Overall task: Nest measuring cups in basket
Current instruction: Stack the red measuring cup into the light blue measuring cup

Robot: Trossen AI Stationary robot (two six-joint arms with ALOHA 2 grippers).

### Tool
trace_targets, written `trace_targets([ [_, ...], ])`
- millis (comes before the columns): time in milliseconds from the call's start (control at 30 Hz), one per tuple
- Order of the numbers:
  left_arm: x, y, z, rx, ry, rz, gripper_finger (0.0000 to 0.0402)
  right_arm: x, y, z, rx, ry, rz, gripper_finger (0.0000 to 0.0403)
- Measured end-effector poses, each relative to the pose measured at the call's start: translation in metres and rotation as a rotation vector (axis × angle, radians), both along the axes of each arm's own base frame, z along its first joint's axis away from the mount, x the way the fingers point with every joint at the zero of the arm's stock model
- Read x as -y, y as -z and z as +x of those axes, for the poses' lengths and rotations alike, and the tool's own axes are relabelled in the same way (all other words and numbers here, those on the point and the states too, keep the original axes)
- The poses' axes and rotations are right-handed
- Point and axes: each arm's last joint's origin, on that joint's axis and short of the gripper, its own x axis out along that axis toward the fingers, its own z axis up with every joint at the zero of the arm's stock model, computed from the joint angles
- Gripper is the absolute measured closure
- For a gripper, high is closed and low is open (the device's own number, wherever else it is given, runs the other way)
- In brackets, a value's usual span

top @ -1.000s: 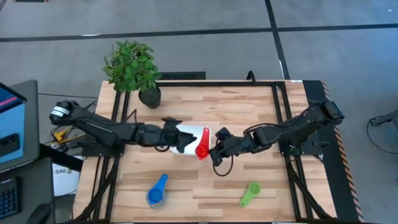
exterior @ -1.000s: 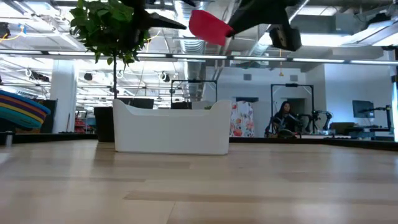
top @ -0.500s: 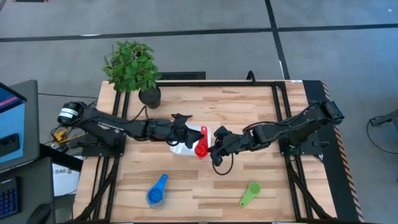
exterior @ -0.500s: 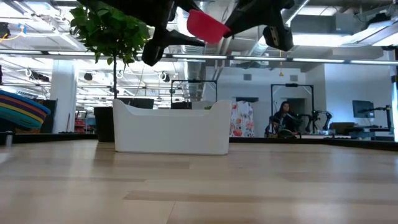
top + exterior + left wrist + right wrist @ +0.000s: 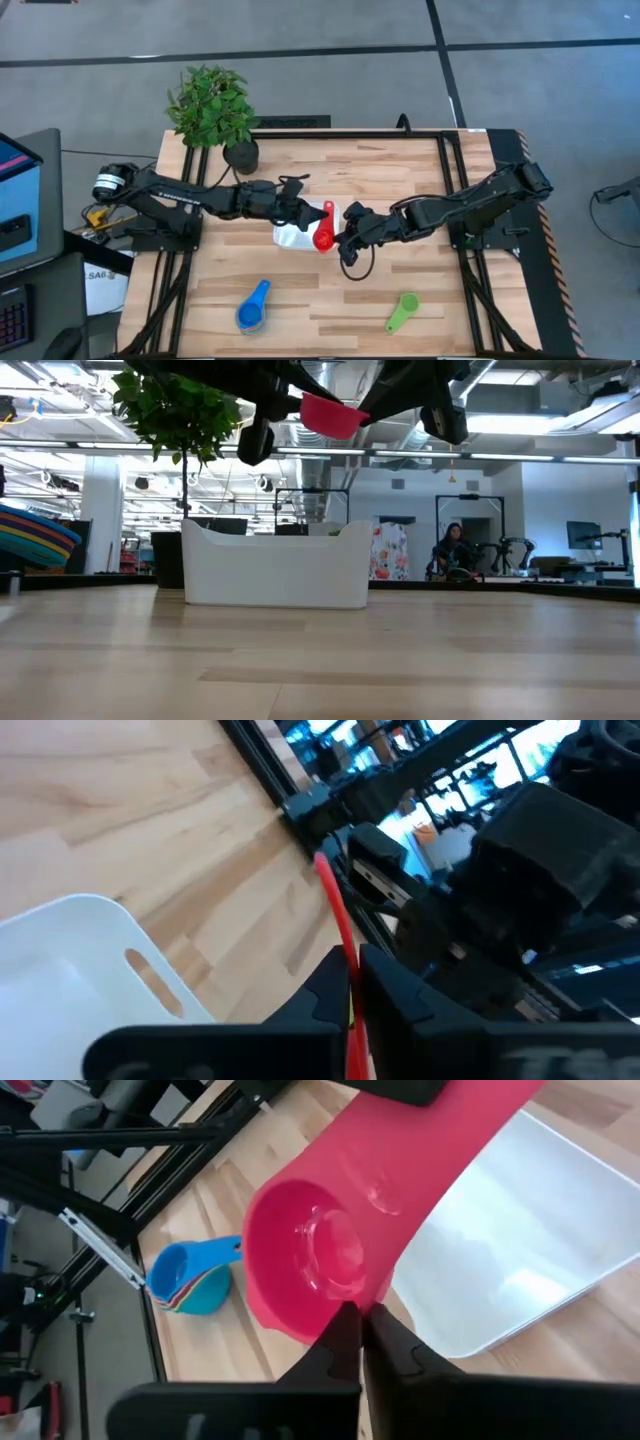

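Observation:
A red measuring cup (image 5: 322, 237) hangs in the air over the white basket (image 5: 288, 236), which stands at mid table. My left gripper (image 5: 310, 208) comes from the table's left and is shut on the cup's handle. My right gripper (image 5: 343, 238) comes from the right and is shut on the cup's bowl. In the low view the cup (image 5: 330, 415) is well above the basket (image 5: 275, 568). A blue stack of nested cups (image 5: 253, 305) and a green cup (image 5: 402, 312) lie on the table near its front edge. My left gripper pinches the red cup's flat handle (image 5: 334, 925) between its two fingers, near the handle's free end. The fingers come about level from the table's left. The cup is clear of the basket. My right gripper pinches the rim of the cup's bowl (image 5: 335, 1308) between its two fingers, on the bowl's right side. It comes from the table's right, slanting. The cup is lifted clear, with its handle (image 5: 440, 1140) reaching toward my left gripper.
A potted plant (image 5: 212, 105) in a black pot (image 5: 241, 155) stands at the table's far left. Black frame rails run along the table's left and right edges. The blue stack also shows in the right wrist view (image 5: 190, 1275).
My left gripper has moved toward the table's right, up to the red cup's handle, and now has it between its fingers. The cup has shifted slightly toward the left and has tipped nearer to level. My right gripper has stayed shut on the bowl.

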Motion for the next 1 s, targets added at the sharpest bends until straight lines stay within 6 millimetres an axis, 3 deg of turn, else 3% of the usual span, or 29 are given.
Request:
trace_targets([
  [233,-0.001,0.000,-0.009,-0.069,0.161,-0.027,0.0401,-0.004,-0.001,0.000,-0.001,-0.071,0.032,0.0318],
  [400,0.006,-0.005,-0.028,-0.174,0.315,-0.099,0.0401,-0.011,-0.001,-0.003,-0.010,-0.070,0.077,0.0265],
  [533,0.029,-0.016,-0.049,-0.163,0.372,-0.191,0.0401,-0.017,0.002,-0.006,-0.041,-0.055,0.113,0.0236],
  [700,0.065,-0.014,-0.084,-0.207,0.309,-0.230,0.0401,-0.022,0.004,-0.011,-0.070,-0.021,0.116,0.0226],
  [867,0.098,0.002,-0.115,-0.230,0.268,-0.266,0.0401,-0.022,0.004,-0.011,-0.066,0.005,0.111,0.0235],
  [1000,0.125,0.011,-0.127,-0.248,0.255,-0.279,0.0401,-0.019,0.005,-0.010,-0.069,0.018,0.108,0.0242],
])
